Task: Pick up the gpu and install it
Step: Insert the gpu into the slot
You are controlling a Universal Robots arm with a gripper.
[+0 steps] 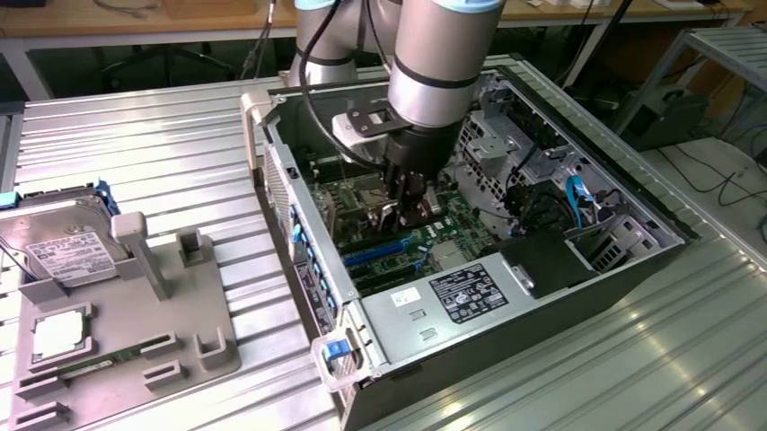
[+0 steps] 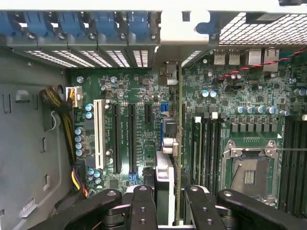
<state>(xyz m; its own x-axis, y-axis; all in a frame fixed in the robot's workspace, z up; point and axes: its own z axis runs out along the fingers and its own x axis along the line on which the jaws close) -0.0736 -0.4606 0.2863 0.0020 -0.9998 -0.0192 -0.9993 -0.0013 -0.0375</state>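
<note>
Standing edge-on over the motherboard (image 2: pixel 153 91), the gpu (image 2: pixel 165 182) is clamped between the gripper's (image 2: pixel 172 203) partly closed fingers. Open board is seen along both its faces; whether its lower edge touches the motherboard cannot be told.

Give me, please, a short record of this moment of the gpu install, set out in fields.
grip: gripper shut on the gpu
place: inside the open computer case
gpu pose: on edge over the motherboard, running alongside the expansion slots
seating: cannot tell whether it is in a slot
fixture: grey fixture at the exterior view's left, carrying the hard drive and the memory stick
</note>
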